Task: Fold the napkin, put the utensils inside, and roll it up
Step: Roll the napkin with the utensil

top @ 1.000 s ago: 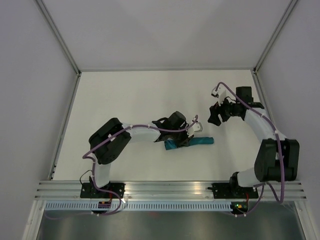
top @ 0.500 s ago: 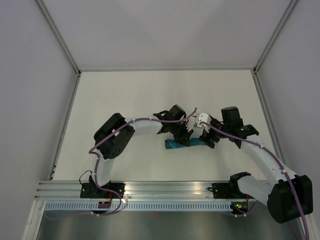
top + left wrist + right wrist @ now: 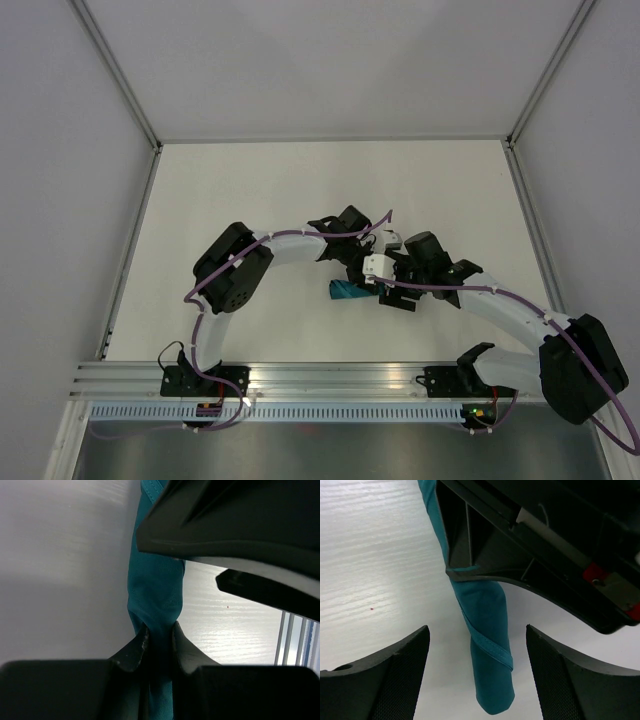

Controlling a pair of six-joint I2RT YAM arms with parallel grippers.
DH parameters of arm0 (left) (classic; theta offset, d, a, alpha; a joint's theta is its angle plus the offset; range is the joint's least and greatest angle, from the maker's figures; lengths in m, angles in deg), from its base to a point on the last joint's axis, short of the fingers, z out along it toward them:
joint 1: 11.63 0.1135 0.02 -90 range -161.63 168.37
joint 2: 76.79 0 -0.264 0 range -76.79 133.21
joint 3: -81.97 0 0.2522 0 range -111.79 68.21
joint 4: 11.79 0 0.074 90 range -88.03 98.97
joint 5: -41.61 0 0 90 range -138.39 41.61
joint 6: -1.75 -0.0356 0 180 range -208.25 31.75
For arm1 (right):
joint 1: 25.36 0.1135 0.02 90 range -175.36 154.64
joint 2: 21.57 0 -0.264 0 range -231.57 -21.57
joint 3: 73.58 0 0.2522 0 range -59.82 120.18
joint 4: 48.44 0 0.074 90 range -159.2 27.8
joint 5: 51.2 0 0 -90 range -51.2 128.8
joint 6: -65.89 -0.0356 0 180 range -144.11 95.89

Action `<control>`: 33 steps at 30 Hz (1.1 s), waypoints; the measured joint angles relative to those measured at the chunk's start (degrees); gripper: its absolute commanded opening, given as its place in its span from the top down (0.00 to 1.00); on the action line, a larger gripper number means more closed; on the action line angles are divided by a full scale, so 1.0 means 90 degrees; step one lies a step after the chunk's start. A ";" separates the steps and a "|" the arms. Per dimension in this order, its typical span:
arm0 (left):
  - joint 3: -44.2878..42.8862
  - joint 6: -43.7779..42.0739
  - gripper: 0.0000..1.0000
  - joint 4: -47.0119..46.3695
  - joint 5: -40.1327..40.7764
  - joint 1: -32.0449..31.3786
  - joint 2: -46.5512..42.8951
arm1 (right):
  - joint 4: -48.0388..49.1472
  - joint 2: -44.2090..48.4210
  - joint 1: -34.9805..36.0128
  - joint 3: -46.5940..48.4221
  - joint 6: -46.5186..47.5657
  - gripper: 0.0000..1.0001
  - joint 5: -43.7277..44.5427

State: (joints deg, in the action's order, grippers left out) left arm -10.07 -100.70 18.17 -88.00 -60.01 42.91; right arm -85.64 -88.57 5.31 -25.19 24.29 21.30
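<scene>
The left end effector is pinching the rolled napkin; the right end effector is hovering open.
The teal napkin is lying as a slim tube on the desk. Partway along the napkin the left jaws are clamping the cloth; at its right end the right jaws are standing wide apart, straddling it.

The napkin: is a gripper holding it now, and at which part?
The left gripper pinches the rolled napkin across its body, not at a tip. The right gripper stands open around its free end, holding nothing.
</scene>
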 measured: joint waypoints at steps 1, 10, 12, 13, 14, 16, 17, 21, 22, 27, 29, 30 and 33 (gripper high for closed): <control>-0.0010 0.0000 0.98 0.0036 -0.0058 0.0027 0.0010 | 0.0070 -0.0051 0.0034 -0.0015 0.0000 0.19 0.0092; -0.0068 0.0000 0.97 0.0304 -0.0330 0.0114 0.0078 | 0.0617 -0.0508 0.0328 -0.0107 0.0010 0.21 0.0532; -0.0068 0.0002 0.96 0.0359 -0.0342 0.0134 0.0078 | 0.0707 -0.0573 0.0362 -0.0107 0.0007 0.21 0.0578; -0.0068 0.0000 0.95 0.0384 -0.0350 0.0148 0.0078 | 0.0750 -0.0605 0.0376 -0.0107 0.0007 0.21 0.0607; -0.0068 0.0002 0.94 0.0418 -0.0364 0.0163 0.0080 | 0.0797 -0.0641 0.0401 -0.0107 0.0007 0.21 0.0634; -0.0070 0.0002 0.92 0.0505 -0.0410 0.0197 0.0087 | 0.0901 -0.0704 0.0444 -0.0107 0.0005 0.22 0.0699; -0.0070 0.0002 0.91 0.0542 -0.0444 0.0216 0.0090 | 0.0962 -0.0743 0.0469 -0.0107 0.0005 0.25 0.0748; -0.0070 0.0005 0.84 0.0639 -0.0510 0.0267 0.0102 | 0.1200 -0.0867 0.0500 -0.0107 -0.0007 0.31 0.0862; -0.0070 0.0005 0.83 0.0656 -0.0503 0.0270 0.0102 | 0.1239 -0.0884 0.0500 -0.0107 -0.0032 0.32 0.0874; -0.0070 0.0005 0.77 0.0656 -0.0464 0.0274 0.0102 | 0.1280 -0.0857 0.0517 -0.0151 -0.0090 0.30 0.0920; -0.0070 0.0005 0.76 0.0644 -0.0449 0.0272 0.0100 | 0.1251 -0.0806 0.0539 -0.0175 -0.0070 0.29 0.0942; -0.0068 0.0005 0.74 0.0639 -0.0444 0.0272 0.0097 | 0.1205 -0.0772 0.0544 -0.0175 -0.0066 0.28 0.0937; -0.0036 0.0005 0.70 0.0614 -0.0425 0.0262 0.0075 | 0.0962 -0.0597 0.0580 -0.0148 -0.0068 0.27 0.0906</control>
State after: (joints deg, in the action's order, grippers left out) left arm -10.40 -100.66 23.70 -91.83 -57.65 43.58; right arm -76.99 -93.95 10.54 -26.52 23.68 29.45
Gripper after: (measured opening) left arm 0.277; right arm 0.722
